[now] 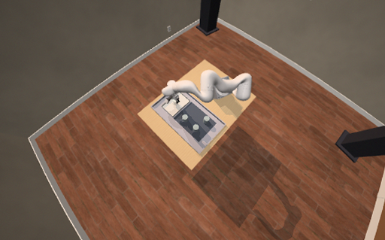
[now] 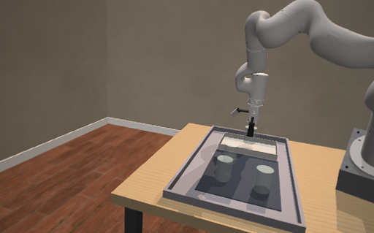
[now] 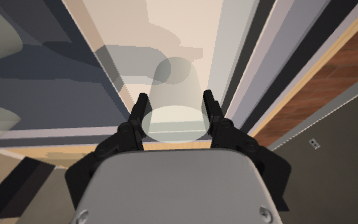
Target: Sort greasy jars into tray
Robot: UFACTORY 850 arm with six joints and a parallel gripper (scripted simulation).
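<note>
Lowering the jar, claw pinching it, you should seat it fully inside the tray before releasing gently.

From here I count four pale, translucent glass jars, one cream rectangular tray, one dark blue-grey rectangular mat, one white six-joint arm, one black-fingered gripper and one pale wooden table.
</note>
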